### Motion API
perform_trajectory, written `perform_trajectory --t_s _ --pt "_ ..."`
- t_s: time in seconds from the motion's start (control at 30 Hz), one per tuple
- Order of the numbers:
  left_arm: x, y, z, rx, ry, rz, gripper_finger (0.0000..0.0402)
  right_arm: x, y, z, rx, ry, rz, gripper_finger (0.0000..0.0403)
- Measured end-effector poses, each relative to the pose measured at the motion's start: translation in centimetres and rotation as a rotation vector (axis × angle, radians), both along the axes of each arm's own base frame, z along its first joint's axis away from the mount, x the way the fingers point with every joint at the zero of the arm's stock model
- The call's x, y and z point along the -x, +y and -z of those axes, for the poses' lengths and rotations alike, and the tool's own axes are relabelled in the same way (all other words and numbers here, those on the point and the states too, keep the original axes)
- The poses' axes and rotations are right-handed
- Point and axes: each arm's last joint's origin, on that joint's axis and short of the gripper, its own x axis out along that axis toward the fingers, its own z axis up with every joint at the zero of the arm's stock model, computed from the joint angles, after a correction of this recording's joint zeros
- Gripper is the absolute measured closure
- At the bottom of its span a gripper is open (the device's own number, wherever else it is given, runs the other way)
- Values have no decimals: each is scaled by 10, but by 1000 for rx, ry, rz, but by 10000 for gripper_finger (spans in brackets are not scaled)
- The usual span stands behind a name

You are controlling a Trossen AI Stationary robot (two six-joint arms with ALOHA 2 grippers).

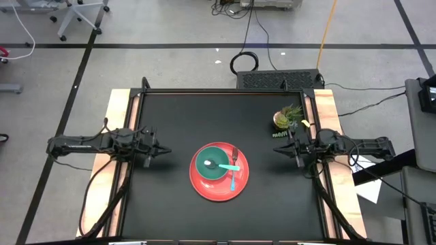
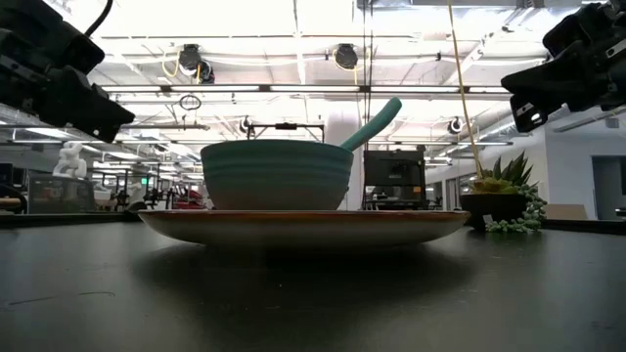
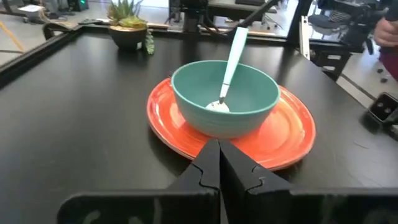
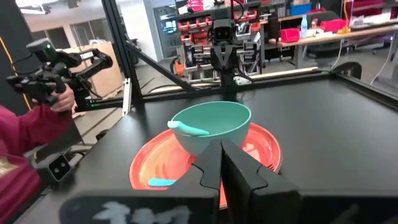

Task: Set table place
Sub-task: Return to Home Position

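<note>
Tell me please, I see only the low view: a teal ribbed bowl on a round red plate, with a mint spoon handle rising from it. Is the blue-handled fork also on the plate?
Observer: Yes. In the high view the blue-handled metal fork lies on the round red plate, on the right of the teal bowl in that picture.
Operator: I cannot see inside the bowl. Where is the spoon's head?
Observer: The left wrist view shows the mint-handled spoon with its head resting on the bowl's bottom.
Operator: Are the fingers open?
Observer: No. The wrist views show the fingers of the left gripper and of the right gripper shut and holding nothing.
</note>
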Motion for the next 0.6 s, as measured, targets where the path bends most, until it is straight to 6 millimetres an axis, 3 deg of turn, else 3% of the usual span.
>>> perform_trajectory --t_s 0.17,0.6 --pt "0 -2 0 2 0 8 401 0 0 1 -44 10 1 403" --pt "1 -3 -1 -51 -23 19 401 0 0 1 42 3 -6 403"
